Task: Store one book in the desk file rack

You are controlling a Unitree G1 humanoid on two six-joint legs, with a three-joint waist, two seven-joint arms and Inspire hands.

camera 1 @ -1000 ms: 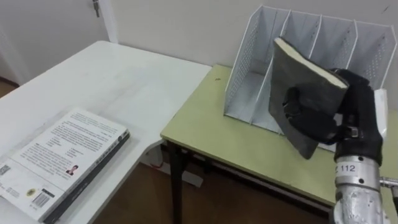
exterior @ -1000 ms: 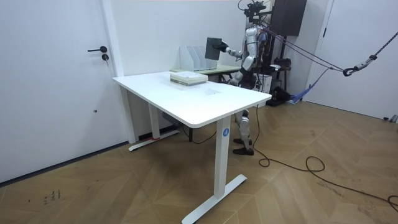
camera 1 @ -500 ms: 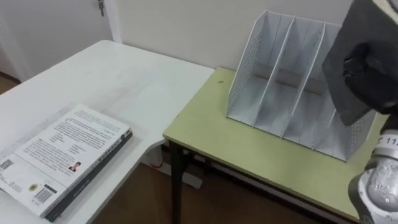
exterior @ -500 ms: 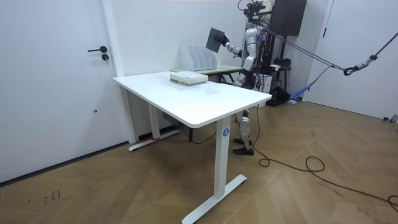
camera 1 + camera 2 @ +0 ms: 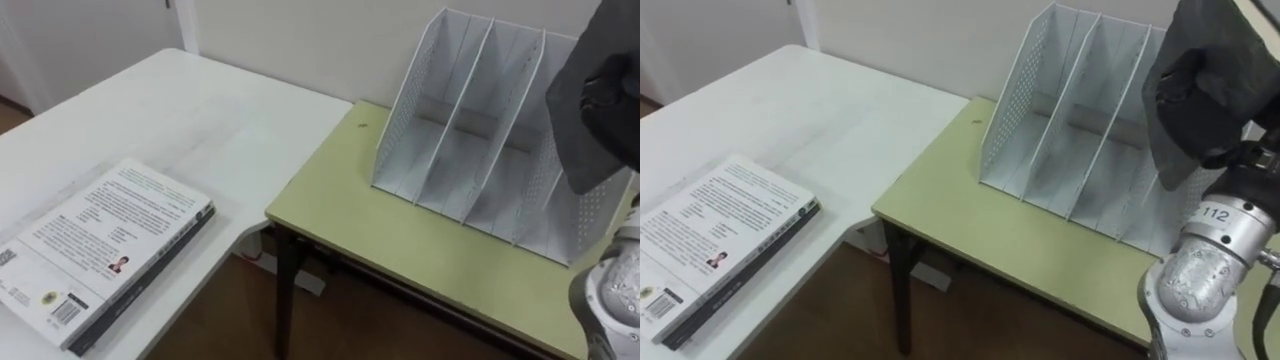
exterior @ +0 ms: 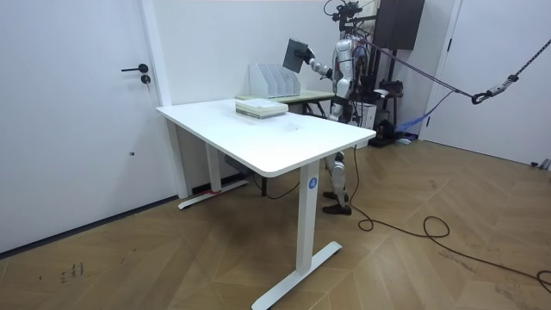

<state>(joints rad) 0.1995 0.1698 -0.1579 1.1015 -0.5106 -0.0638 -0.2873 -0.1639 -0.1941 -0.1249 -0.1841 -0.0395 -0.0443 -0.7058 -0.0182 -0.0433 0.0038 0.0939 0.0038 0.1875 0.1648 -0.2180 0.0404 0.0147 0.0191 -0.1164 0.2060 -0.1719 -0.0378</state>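
Starting nearest me, at 8 o'clock, a stack of books lies flat on the white table, spines toward the green desk. I read these as the supply, parked where a hand can reach them without crossing the rack.

Past the table's edge, toward 4 o'clock, comes the green desk, bare along its front. That leaves room for the arm to swing low if it has to.

At 2 o'clock my right hand is raised, fingers curled round the lower part of a dark book, thumb and fingers clamping it from either side. The book is held on edge, tilted, one corner pointing down. I judge that is so it can go into a slot narrow side first. It hangs in front of and above the rack's right-hand compartments, not yet inside any of them, and apart from the dividers as far as I can see.

Farthest off, from 12 to 2 o'clock, the rack stands against the wall, open side facing me, every slot empty. The next move calls for squaring the book to the dividers before lowering it, or the corner may catch.
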